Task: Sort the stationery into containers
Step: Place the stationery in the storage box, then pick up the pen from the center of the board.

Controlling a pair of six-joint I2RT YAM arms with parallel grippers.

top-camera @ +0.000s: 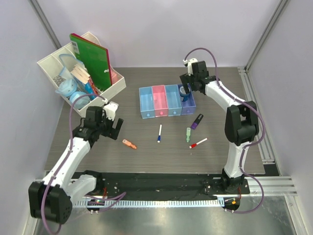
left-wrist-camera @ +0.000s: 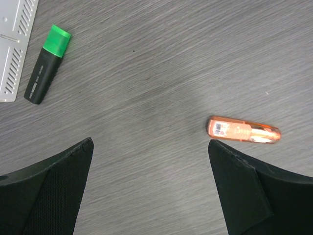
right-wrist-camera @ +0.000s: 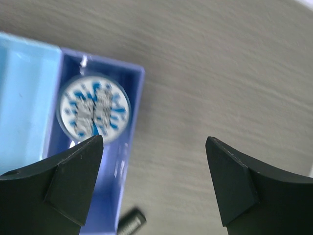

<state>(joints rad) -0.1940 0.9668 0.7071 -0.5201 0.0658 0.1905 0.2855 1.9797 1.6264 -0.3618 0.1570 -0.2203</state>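
Jaws: left gripper (left-wrist-camera: 151, 147) spread wide, empty, matte black | right gripper (right-wrist-camera: 154, 142) spread wide, empty | glossy orange marker (left-wrist-camera: 244, 131) flat, just off right jaw tip, centre-right | green-capped black marker (left-wrist-camera: 47, 64) upper left | round blue-white disc (right-wrist-camera: 94, 108) inside translucent purple bin (right-wrist-camera: 136, 112), upper left | grey wood-grain table (right-wrist-camera: 220, 73) open toward frame right

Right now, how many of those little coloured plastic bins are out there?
4, joined in one row. From left to right in the overhead view: a blue bin, a pink bin, a second blue bin and a purple bin. None looks hidden.
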